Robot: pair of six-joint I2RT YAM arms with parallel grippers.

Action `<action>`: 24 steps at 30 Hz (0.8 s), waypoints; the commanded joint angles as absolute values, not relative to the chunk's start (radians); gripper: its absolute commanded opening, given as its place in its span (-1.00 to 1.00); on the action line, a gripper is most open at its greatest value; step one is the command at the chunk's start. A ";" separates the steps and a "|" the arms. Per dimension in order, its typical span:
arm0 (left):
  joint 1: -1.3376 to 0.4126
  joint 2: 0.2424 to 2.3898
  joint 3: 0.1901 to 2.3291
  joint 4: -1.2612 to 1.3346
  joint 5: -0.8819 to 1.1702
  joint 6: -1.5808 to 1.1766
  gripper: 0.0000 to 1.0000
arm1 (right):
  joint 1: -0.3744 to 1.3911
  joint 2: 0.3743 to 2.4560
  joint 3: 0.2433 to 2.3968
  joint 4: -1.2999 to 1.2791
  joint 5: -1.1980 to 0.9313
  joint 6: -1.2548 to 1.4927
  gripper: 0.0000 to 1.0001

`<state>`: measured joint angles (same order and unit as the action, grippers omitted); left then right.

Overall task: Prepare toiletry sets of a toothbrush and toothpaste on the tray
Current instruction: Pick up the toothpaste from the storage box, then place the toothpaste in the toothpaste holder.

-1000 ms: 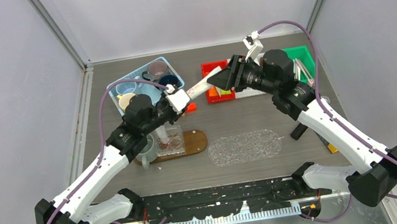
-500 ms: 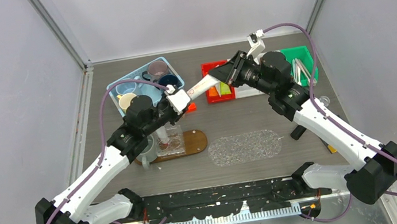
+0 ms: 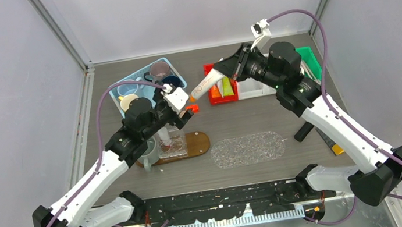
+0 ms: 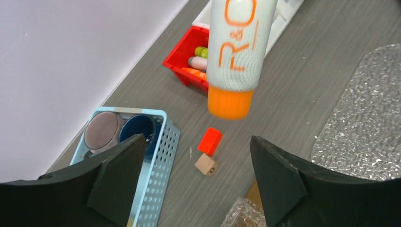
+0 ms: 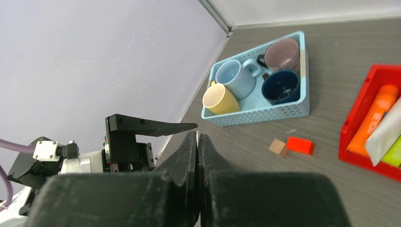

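Left gripper (image 4: pixel 196 142) has released, jaws gaping; right gripper (image 5: pixel 197 138) is clamping the toothpaste tube (image 4: pixel 239 52). Red block (image 4: pixel 210 140) is lying beneath on grey table (image 4: pixel 293 94).

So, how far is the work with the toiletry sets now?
Looks done: a grey-green mug stands at the brown tray. In hand: the right gripper has its fingers shut on the toothpaste tube; the left gripper is open beside its orange cap. Left: the tube is not yet on the tray, and four mugs wait in the blue basket.
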<state>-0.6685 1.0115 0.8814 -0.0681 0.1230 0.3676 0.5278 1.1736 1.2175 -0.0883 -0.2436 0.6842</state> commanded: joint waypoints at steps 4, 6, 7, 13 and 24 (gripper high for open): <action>-0.656 0.961 0.997 -0.181 -0.097 0.342 0.90 | 0.528 1.212 1.412 -0.254 -0.245 0.467 -0.99; -0.625 0.956 1.026 -0.224 -0.144 0.317 0.95 | 0.530 1.230 1.443 -0.294 -0.249 0.427 -0.99; -0.604 0.954 1.035 -0.241 -0.153 0.296 0.97 | 0.531 1.238 1.454 -0.303 -0.249 0.404 -0.99; -0.369 0.908 1.025 -0.286 -0.146 0.097 0.99 | 0.602 1.280 1.481 -0.364 -0.216 0.319 -0.99; -0.220 0.786 0.910 -0.252 -0.310 -0.035 0.99 | 0.873 1.418 1.542 -0.398 0.070 0.163 -0.99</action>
<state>-0.2367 0.8211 0.9401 -0.2836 -0.2199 0.0204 0.8227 1.4040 1.4796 -0.4503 -0.0547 0.2283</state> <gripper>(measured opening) 0.994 0.044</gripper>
